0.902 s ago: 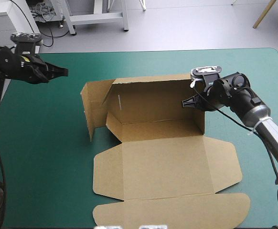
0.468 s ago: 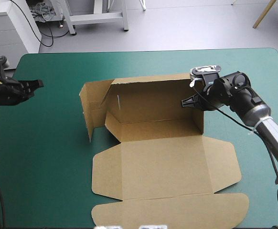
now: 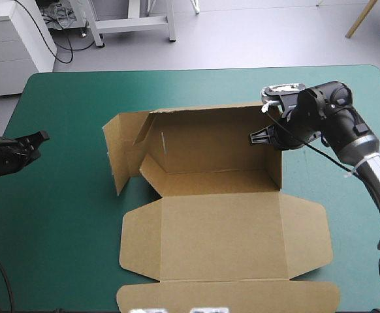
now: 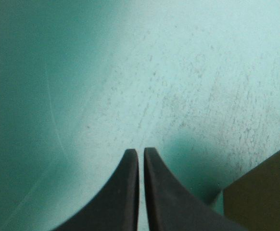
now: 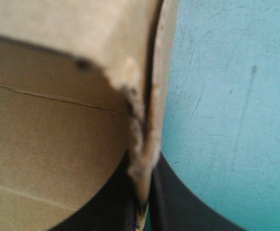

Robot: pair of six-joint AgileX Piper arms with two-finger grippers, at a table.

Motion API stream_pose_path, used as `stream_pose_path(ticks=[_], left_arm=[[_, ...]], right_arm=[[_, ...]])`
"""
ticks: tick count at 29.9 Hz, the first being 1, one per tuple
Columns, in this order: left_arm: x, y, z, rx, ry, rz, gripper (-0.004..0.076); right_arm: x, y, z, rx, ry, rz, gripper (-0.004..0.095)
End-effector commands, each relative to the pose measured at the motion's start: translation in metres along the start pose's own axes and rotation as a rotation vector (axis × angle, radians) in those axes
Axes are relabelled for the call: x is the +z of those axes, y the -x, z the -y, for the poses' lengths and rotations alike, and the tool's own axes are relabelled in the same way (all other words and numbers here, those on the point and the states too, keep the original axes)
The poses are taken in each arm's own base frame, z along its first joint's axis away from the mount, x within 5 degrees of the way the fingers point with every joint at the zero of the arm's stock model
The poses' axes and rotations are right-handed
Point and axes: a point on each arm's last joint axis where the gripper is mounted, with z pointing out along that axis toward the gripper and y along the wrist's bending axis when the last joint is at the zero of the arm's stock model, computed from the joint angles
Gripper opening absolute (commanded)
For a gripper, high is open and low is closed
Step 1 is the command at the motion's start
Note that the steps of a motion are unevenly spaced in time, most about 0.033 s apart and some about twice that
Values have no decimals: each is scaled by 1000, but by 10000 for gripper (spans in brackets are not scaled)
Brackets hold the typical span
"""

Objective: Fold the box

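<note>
A brown box (image 3: 216, 215) lies mid-table on the teal-green cover (image 3: 66, 261), partly formed. Its back wall and right end wall stand up, the lid panel lies flat toward the near edge, and the left end flap (image 3: 121, 153) stands splayed outward. The tray's long axis runs left to right across the table, its open side facing the robot. The right gripper (image 3: 258, 138) pinches the right wall at its far corner, fingers nearly together with board between. The left gripper (image 3: 38, 138), fingers pressed together on nothing, hovers by the table's left edge. The loose flap lies well apart to its right, and this looks the nearer arm for it.
</note>
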Motion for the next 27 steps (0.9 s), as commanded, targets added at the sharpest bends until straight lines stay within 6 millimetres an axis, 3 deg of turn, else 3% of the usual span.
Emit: stream_pose_path(ticks=[1, 6, 12, 23, 27], left_arm=[[-16, 8, 8, -14, -41, 100, 14], [-16, 8, 8, -13, -42, 92, 14], [-16, 8, 11, -15, -68, 93, 14], [-16, 7, 11, -14, -69, 90, 14], [-16, 7, 11, -14, -69, 92, 14]], right_arm=[[-18, 1, 0, 5, 37, 69, -14], [-7, 4, 3, -8, -4, 43, -14], [25, 11, 1, -25, -12, -33, -14], [59, 49, 31, 32, 15, -38, -14], [74, 56, 33, 7, 14, -53, -14]])
